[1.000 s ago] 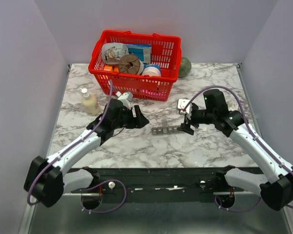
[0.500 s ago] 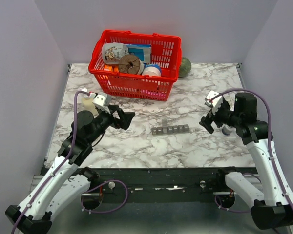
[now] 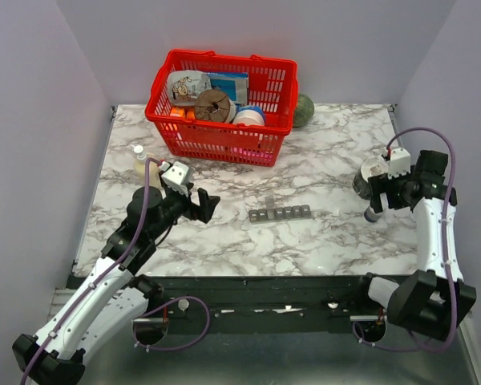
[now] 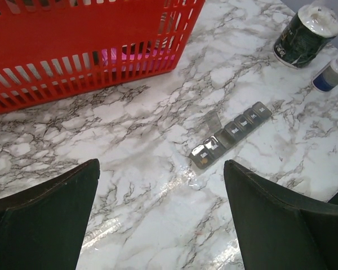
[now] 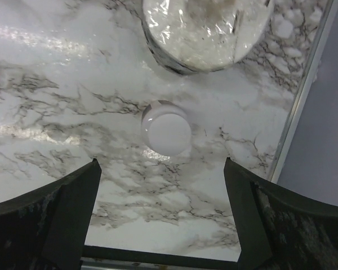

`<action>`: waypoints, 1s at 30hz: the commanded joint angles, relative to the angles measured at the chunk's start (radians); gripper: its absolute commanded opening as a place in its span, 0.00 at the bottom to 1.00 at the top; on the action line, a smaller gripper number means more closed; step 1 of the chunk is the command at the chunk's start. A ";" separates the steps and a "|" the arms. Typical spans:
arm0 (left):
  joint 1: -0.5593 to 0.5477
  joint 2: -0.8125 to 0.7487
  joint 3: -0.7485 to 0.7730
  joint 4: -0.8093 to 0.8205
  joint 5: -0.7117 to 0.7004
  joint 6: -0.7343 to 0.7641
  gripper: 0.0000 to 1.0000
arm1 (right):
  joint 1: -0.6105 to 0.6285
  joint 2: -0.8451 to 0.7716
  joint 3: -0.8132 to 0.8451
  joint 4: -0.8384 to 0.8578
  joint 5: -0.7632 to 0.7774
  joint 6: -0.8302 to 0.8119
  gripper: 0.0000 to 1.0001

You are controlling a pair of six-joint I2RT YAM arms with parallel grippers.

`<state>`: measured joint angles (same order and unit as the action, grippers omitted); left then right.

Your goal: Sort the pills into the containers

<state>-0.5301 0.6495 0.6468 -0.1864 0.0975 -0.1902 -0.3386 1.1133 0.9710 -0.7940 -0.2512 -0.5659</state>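
Hovering above the table (image 3: 337, 152), the left gripper (image 4: 160, 163) has its jaws spread wide with nothing between them; marble fills the gap in its wrist view. Right gripper (image 5: 161, 163): jaws likewise wide and empty, pointing down at a small bottle with a white cap (image 5: 167, 128), which stands in the gap but touches neither finger. At 12 o'clock of that bottle, just beside it, stands a dark can (image 5: 205, 28) with a shiny, film-covered top. In the top view the containers (image 3: 280, 213), a dark grey strip of small lidded compartments, lie flat near the table's centre. One lid (image 4: 213, 120) near the strip's left end stands raised; the other lids appear shut. I cannot tell whether any compartment holds pills. From the strip, the left gripper is near at 9 o'clock and the right gripper well apart at 3 o'clock, close to the table's right edge. A red basket (image 3: 220, 92) full of assorted goods sits at 11 o'clock of the strip. A pale bottle (image 3: 142, 163) stands beside the left arm, at its 10 o'clock.
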 commanded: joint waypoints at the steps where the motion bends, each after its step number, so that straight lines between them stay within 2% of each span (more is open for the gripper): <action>1: 0.005 -0.005 -0.009 0.010 0.031 0.029 0.99 | -0.045 0.094 0.014 0.007 0.043 0.029 0.97; 11: 0.005 0.016 -0.009 0.002 0.053 0.028 0.99 | -0.054 0.264 0.032 0.070 0.030 0.046 0.84; 23: 0.007 0.035 -0.009 0.007 0.076 0.021 0.99 | -0.053 0.312 0.034 0.113 0.021 0.029 0.75; 27: 0.007 0.042 -0.012 0.010 0.088 0.018 0.99 | -0.053 0.313 0.026 0.107 0.012 0.017 0.64; 29: 0.007 0.044 -0.012 0.014 0.106 0.020 0.99 | -0.053 0.304 0.025 0.098 -0.002 0.006 0.52; 30: 0.007 0.047 -0.012 0.018 0.116 0.021 0.99 | -0.053 0.298 0.026 0.092 -0.017 0.003 0.39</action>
<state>-0.5297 0.6910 0.6445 -0.1856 0.1623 -0.1787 -0.3862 1.4139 0.9771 -0.6987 -0.2340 -0.5430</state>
